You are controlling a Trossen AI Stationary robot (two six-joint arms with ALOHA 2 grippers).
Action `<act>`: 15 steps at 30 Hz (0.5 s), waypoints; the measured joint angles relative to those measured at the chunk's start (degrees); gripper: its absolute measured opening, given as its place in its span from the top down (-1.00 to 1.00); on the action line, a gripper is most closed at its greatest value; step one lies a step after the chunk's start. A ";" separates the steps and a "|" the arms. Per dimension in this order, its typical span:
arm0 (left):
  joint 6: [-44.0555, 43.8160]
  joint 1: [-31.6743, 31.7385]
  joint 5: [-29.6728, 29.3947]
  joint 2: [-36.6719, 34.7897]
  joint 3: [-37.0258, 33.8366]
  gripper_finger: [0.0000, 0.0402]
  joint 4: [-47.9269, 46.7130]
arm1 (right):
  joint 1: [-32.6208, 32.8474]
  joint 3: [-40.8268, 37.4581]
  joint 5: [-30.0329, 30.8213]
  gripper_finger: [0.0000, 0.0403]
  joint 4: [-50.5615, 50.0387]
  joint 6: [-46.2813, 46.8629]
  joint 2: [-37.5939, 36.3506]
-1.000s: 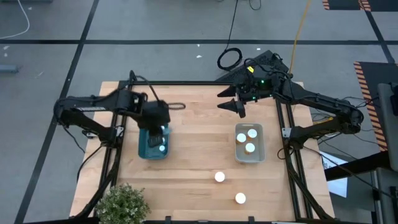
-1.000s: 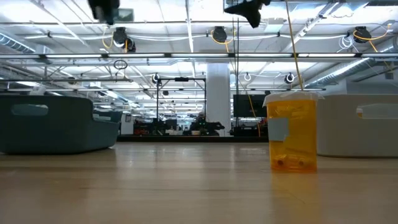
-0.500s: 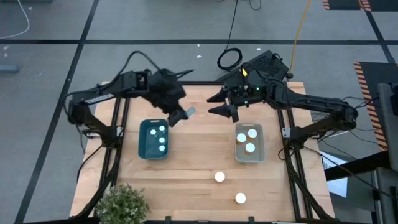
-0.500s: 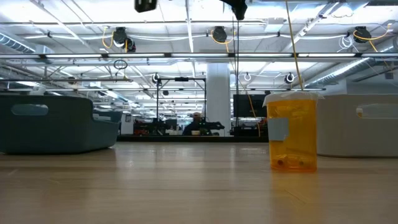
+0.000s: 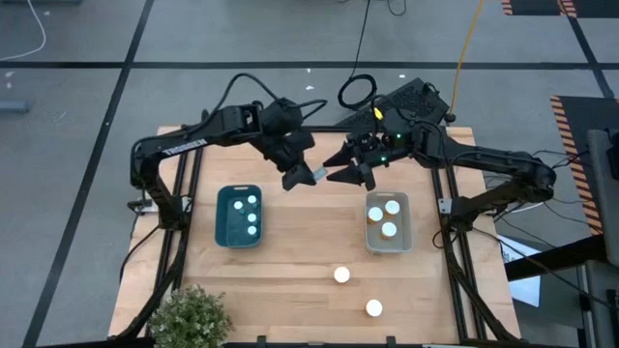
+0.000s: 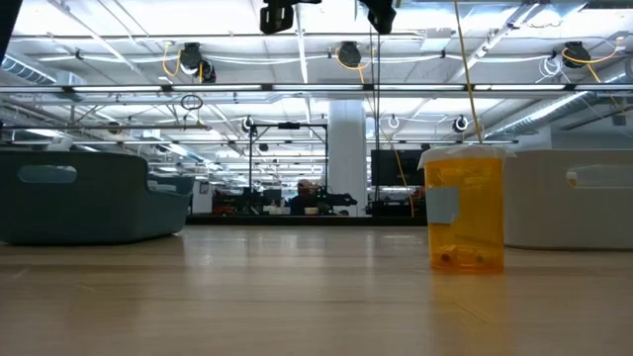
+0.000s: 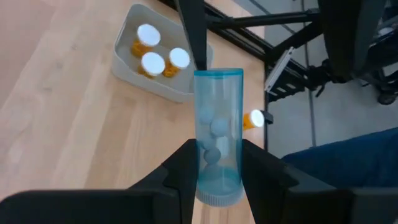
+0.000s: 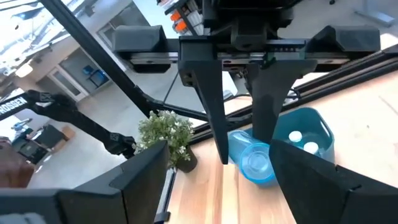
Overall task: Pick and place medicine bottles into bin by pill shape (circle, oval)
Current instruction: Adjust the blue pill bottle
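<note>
Left pincer point(image 7: 214, 180), raised over the middle of the tabletop's far half, pinching a clear blue bottle point(image 7: 217, 134) near its capped end, round pills visible inside. Right pincer point(image 5: 346, 173) just beside it, facing it, fingers spread and empty.

Progress, judged from above: four white-capped bottles in the teal bin point(image 5: 239, 217), three more in the pale grey bin point(image 5: 388, 223). Left over: two capped bottles standing on the bare tabletop point(image 5: 300, 271) near its front edge, one point(image 5: 341, 275) nearer the middle, one point(image 5: 373, 308) closer to the edge, plus the blue bottle in the air. More than half sorted, by the look of it; the held bottle not yet assigned to a bin.

Differences between views: pill shape readable only from the left wrist camera. From the right wrist camera, the blue bottle point(image 8: 255, 163) end-on between the left arm's fingers, with the teal bin point(image 8: 311, 134) and a potted plant point(image 8: 165, 134) beyond. From table height, an amber bottle point(image 6: 463, 209) up close, both bins as low walls either side; no pincer clearly shown there.
</note>
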 joint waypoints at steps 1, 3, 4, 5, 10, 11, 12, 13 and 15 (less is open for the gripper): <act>0.21 0.04 0.26 0.00 0.00 0.44 0.25 | 0.00 0.04 0.03 -0.37 0.01 -0.18 -0.06; 0.98 0.06 0.32 -0.02 0.00 0.44 0.06 | 0.00 0.06 0.17 -0.37 0.11 -0.77 -0.02; 1.22 0.06 0.32 -0.02 0.00 0.44 0.02 | -0.02 0.06 0.18 -0.37 0.01 -0.84 0.01; 1.32 0.04 0.33 0.00 0.00 0.44 0.02 | -0.15 0.06 0.16 -0.37 -0.08 -0.85 0.01; 1.44 0.08 0.51 -0.02 0.00 0.44 -0.64 | -0.57 0.04 1.29 -0.37 -0.18 -1.32 0.08; 1.44 0.07 0.54 -0.02 0.00 0.44 -0.64 | -0.67 0.04 1.37 -0.37 -0.06 -1.35 0.09; 1.50 0.01 0.78 -0.02 0.00 0.44 -0.37 | -0.82 0.04 1.60 -0.37 0.02 -1.36 0.11; 1.48 -0.07 1.11 -0.05 0.00 0.44 0.36 | -1.05 0.04 1.74 -0.37 -0.07 -1.32 0.16; 1.46 -0.19 1.89 -0.13 0.00 0.44 0.52 | -1.18 -0.05 1.96 -0.37 -0.31 -1.38 0.27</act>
